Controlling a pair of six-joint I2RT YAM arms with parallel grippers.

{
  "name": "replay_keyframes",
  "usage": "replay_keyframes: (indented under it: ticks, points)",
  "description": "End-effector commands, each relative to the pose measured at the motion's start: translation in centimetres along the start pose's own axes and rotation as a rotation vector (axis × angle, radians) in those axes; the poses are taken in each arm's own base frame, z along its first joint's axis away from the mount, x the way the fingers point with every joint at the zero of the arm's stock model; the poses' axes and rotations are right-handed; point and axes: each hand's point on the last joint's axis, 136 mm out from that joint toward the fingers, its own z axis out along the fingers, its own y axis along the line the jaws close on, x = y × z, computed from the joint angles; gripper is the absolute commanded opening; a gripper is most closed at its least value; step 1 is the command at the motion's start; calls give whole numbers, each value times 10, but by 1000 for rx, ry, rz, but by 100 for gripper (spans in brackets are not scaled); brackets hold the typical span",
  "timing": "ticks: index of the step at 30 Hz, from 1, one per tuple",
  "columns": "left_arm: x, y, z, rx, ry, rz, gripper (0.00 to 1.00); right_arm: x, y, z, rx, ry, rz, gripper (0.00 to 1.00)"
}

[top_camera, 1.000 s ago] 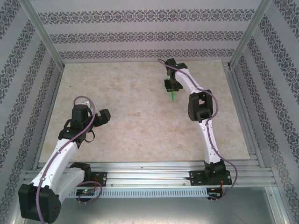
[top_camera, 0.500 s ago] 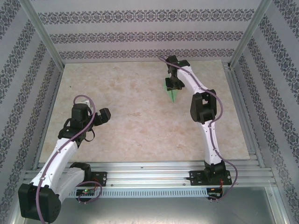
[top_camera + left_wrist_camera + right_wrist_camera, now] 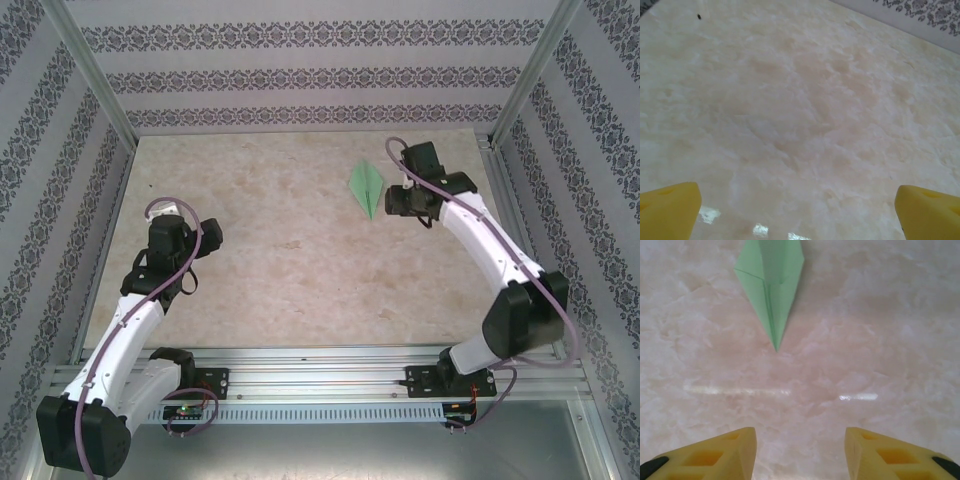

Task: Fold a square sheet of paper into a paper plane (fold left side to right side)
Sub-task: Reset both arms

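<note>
The light green paper plane (image 3: 367,187) lies flat and free on the marble table, its tip pointing toward the near side. In the right wrist view the paper plane (image 3: 771,282) sits at the top, tip down, well ahead of the yellow fingers (image 3: 880,455). My right gripper (image 3: 394,200) hovers just right of it, open and empty. My left gripper (image 3: 205,238) hangs open over bare table at the left; its yellow fingertips (image 3: 670,210) stand far apart with nothing between them.
Patterned walls and metal posts ring the marble table (image 3: 280,270). A rail (image 3: 320,375) carrying both arm bases runs along the near edge. A small dark speck (image 3: 699,16) lies on the table far ahead of the left gripper.
My right gripper let go of the paper plane and swung away to the right; the plane now lies flat on the table. The left arm drew back slightly to the left.
</note>
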Motion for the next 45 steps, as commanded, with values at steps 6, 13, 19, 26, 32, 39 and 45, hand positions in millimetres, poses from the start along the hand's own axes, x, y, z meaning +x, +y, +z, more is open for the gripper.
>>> replay_keyframes:
  ticks: [6, 13, 19, 26, 32, 39, 45]
  points:
    - [-30, 42, 3, -219, -276, 71, 100, 21, -67, 1, 123, -277, 143, 63]
    - [-17, 57, 18, -272, -362, 127, 100, 33, -124, 13, 209, -528, 240, 98]
    - [0, 46, 58, -243, -289, 266, 100, 12, -131, 23, 226, -648, 184, 98]
    - [-6, 17, 82, -106, -379, 358, 100, 0, -121, 43, 185, -723, 100, 98]
    - [8, -6, 104, 36, -342, 401, 100, 0, -123, 51, 201, -814, 69, 98]
    - [17, -5, 124, 44, -289, 401, 100, 4, -129, 55, 227, -833, 95, 98]
    - [14, -1, 125, 49, -291, 378, 100, 4, -126, 55, 218, -833, 79, 98]
